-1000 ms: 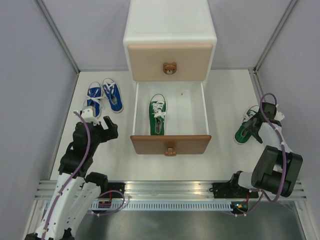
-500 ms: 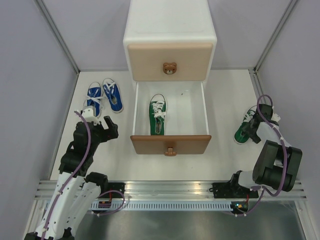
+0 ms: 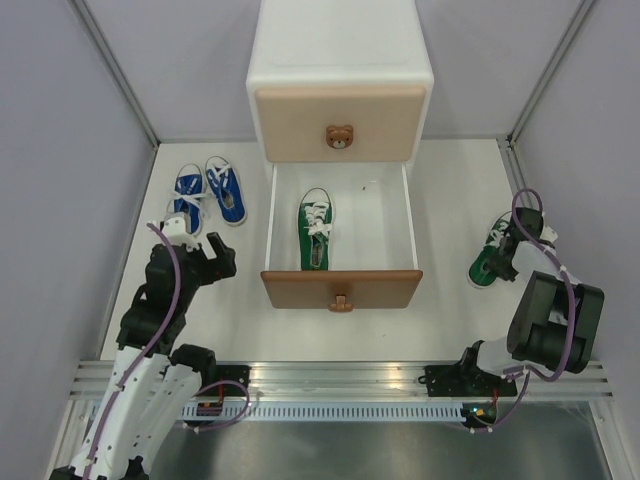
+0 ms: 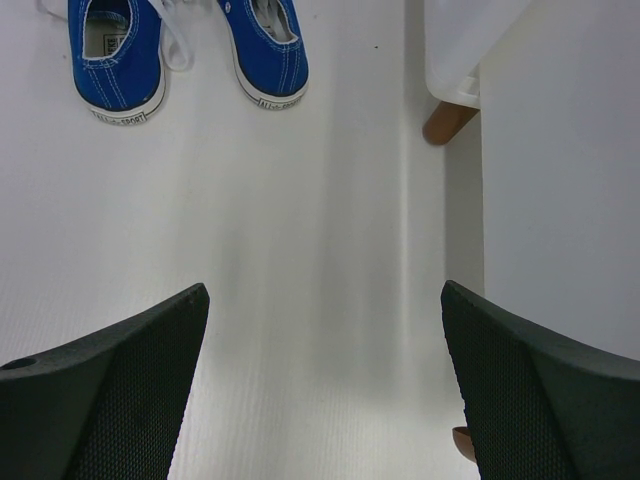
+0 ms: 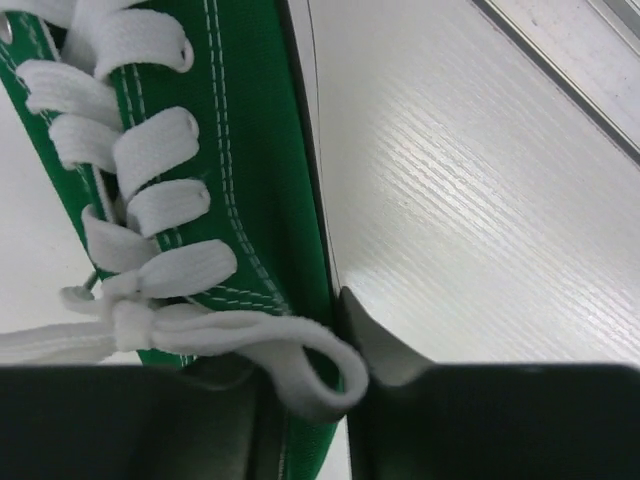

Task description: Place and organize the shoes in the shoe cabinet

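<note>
One green shoe (image 3: 488,264) lies on the table right of the shoe cabinet (image 3: 340,60). My right gripper (image 3: 511,246) is clamped on its side wall near the laces. In the right wrist view one finger is inside this green shoe (image 5: 250,150), the other presses its outer side, and my right gripper (image 5: 300,340) is shut on it. Another green shoe (image 3: 316,232) lies in the pulled-out lower drawer (image 3: 341,288). Two blue shoes (image 3: 187,195) (image 3: 226,188) stand side by side at the far left. My left gripper (image 3: 220,262) (image 4: 325,300) hovers open and empty, nearer than the blue shoes (image 4: 115,50).
The upper drawer (image 3: 340,122) with its bear knob is closed. A brown cabinet foot (image 4: 447,122) and the drawer's white side wall (image 4: 560,170) stand right of the left gripper. Grey walls enclose the table; a metal rail (image 3: 340,375) runs along the near edge.
My right gripper has moved down onto the green shoe beside the cabinet and closed on its side. The left arm has not moved.
</note>
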`<action>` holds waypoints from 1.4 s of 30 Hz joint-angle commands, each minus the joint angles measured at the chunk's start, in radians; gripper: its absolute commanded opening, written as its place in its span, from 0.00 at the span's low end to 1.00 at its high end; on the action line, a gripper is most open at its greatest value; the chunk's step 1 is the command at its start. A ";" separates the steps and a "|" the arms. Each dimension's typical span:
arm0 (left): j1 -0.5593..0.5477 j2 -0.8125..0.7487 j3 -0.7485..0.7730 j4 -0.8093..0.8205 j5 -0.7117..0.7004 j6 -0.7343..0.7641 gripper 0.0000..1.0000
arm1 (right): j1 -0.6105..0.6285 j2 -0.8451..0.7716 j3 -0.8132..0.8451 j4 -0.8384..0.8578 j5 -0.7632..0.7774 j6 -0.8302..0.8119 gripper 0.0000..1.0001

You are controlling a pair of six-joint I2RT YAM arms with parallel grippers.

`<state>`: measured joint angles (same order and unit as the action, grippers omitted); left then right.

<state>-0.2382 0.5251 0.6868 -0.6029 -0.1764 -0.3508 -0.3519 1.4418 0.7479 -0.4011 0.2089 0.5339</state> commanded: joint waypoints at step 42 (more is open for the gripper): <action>-0.004 -0.034 0.003 0.034 0.000 0.026 1.00 | 0.218 -0.488 0.737 -0.453 -0.500 -0.247 0.00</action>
<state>-0.2382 0.5007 0.6868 -0.6029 -0.1768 -0.3508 -0.1383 0.9974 1.4063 -0.8879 -0.0891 0.3439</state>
